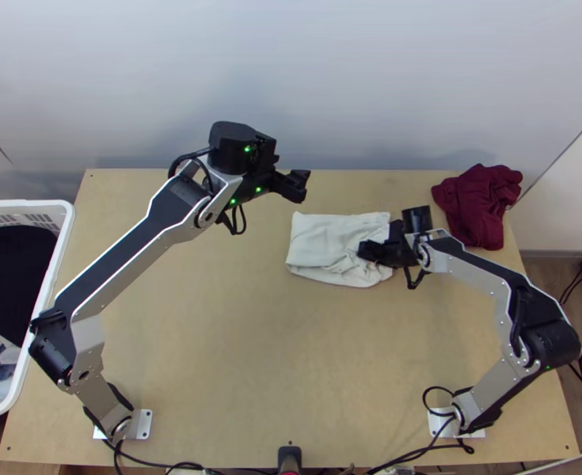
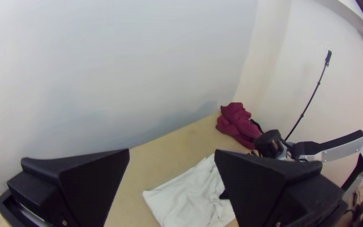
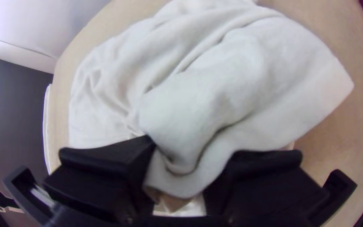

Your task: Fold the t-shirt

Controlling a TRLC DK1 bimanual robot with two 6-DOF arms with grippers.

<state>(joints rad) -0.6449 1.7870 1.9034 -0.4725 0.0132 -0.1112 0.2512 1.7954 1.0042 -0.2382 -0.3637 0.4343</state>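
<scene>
In the top view my left gripper (image 1: pixel 297 185) hangs over the table's far part, behind and a little left of the white t-shirt (image 1: pixel 322 241). In the left wrist view the left gripper (image 2: pixel 172 150) is open, nothing between its fingers. The shirt (image 2: pixel 190 199) lies as a small folded bundle, flat at its left and wrinkled at its right. My right gripper (image 1: pixel 367 252) is low at the bundle's right part. In the right wrist view the right gripper (image 3: pixel 193 149) has its fingers apart, with a bulging fold of the shirt (image 3: pixel 240 80) between them.
A bunched dark red cloth (image 1: pixel 481 202) lies at the table's far right corner. At the left edge stands a white basket (image 1: pixel 67 229) holding dark and grey clothes. Bare tabletop (image 1: pixel 283 356) stretches in front of the shirt, between the arm bases.
</scene>
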